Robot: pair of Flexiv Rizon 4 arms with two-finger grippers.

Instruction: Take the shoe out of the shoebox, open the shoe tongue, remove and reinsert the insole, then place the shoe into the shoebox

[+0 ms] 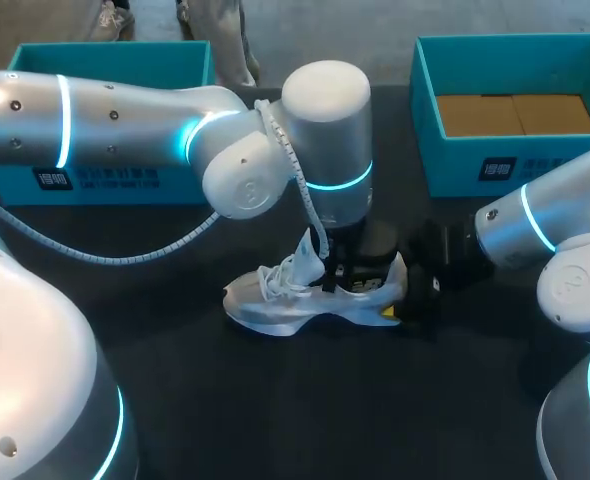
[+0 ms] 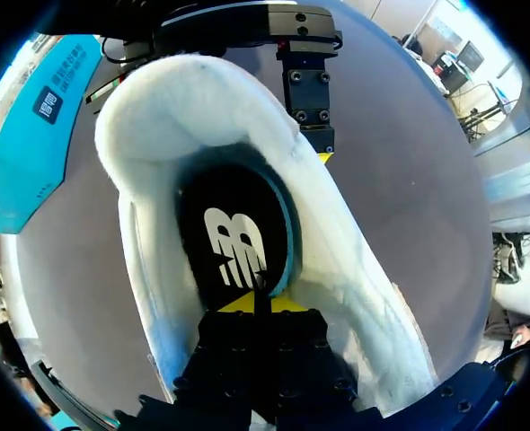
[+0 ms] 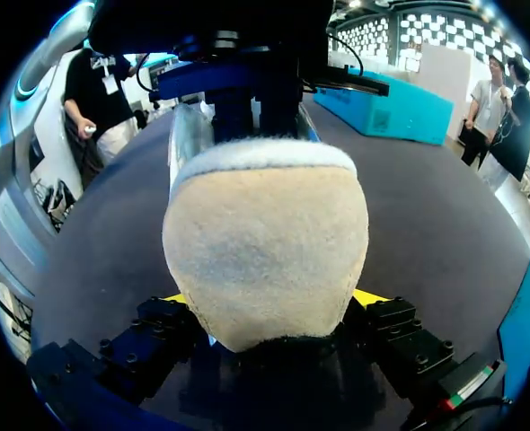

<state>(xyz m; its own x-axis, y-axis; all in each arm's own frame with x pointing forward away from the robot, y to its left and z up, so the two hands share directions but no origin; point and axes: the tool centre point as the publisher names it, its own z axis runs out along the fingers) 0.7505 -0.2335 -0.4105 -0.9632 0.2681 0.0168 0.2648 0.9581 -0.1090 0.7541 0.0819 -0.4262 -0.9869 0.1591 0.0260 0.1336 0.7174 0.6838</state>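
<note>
Left wrist view: the left gripper [image 2: 254,303] is down inside the shoe [image 2: 157,135], its yellow tips drawn together with only a thin dark sliver between them. That sliver appears to be the black insole [image 2: 234,224], nipped where the tips meet. The insole's logo face lies just ahead of the tips, with a teal edge showing along one side, and the white padded collar rings both insole and fingers.

In the right wrist view the right gripper [image 3: 274,301] stands wide, and the shoe's fuzzy heel fills the gap. A yellow tip presses against each side of the heel, so the shoe is clamped from behind.

From the head view the shoe rests upright on its sole near the middle of the dark table [image 1: 275,420], toe toward the left edge and heel toward the right. Its tongue [image 1: 307,250] is pulled up beside the left arm's fingers.

One teal shoebox [image 1: 105,180] sits at the far left corner. A second teal shoebox [image 1: 455,165], with brown cardboard [image 1: 515,113] inside, sits at the far right corner.
</note>
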